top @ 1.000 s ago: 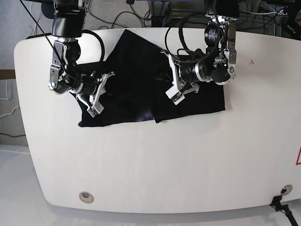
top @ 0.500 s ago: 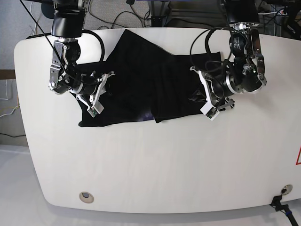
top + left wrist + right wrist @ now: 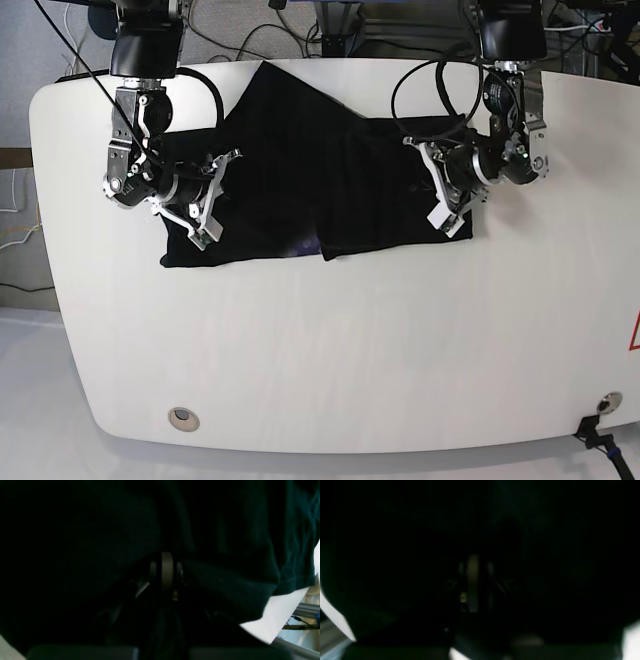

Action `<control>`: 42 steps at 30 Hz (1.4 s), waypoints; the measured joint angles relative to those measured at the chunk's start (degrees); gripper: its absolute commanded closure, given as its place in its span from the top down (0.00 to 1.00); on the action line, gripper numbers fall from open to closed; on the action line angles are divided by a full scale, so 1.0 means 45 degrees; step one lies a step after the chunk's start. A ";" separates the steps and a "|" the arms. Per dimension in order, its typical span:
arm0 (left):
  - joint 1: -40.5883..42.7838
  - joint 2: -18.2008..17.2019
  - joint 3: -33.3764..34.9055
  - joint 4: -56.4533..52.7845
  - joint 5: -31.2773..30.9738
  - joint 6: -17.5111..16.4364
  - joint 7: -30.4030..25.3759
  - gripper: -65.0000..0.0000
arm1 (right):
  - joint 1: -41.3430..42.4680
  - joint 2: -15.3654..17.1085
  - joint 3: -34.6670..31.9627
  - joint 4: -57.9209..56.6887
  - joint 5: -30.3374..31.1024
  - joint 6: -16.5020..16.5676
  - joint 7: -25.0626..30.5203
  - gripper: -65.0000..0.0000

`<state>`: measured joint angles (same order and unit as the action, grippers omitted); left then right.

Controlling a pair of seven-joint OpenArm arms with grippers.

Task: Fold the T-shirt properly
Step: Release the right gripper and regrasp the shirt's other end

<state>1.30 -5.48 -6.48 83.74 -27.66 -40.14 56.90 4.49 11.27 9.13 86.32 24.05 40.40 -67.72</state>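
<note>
The black T-shirt (image 3: 300,170) lies spread on the far half of the white table (image 3: 350,350), with a fold line down its middle and a faint trace of purple print at its front edge. My left gripper (image 3: 432,187) lies low over the shirt's right part, jaws shut. My right gripper (image 3: 215,197) lies over the shirt's left edge, jaws shut. Dark fabric fills the left wrist view (image 3: 225,542) and the right wrist view (image 3: 520,530); the fingers themselves show only dimly there. The sun print is hidden.
Cables and frame parts run behind the table's far edge (image 3: 330,40). A round metal insert (image 3: 182,417) sits near the front left. A black connector (image 3: 590,430) is at the front right corner. A strip of table shows in the left wrist view (image 3: 282,610).
My left gripper has swept from the shirt's middle to its right part and turned. The right gripper has barely shifted. The shirt's outline has hardly changed.
</note>
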 measured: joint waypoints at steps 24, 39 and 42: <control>0.0019 -0.0311 0.0019 -0.0005 -0.0044 0.0000 -0.0092 0.00 | 0.1005 0.0729 0.6839 -0.3152 0.2463 -0.0194 -0.0355 0.79; 0.0019 -0.0311 0.0019 -0.0005 -0.0039 0.0005 -0.0097 0.00 | 0.1132 0.1491 0.6465 -0.5435 0.6319 -0.0112 -0.0782 0.79; 0.0019 -0.0311 0.0019 -0.0005 -0.0034 0.0000 -0.0097 0.00 | 0.1146 0.1443 0.6460 -0.5435 0.6339 -0.0112 -0.0806 0.79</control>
<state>1.39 -6.87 -6.39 83.72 -27.81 -40.14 56.47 9.65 17.76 38.19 61.87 52.58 39.90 -71.35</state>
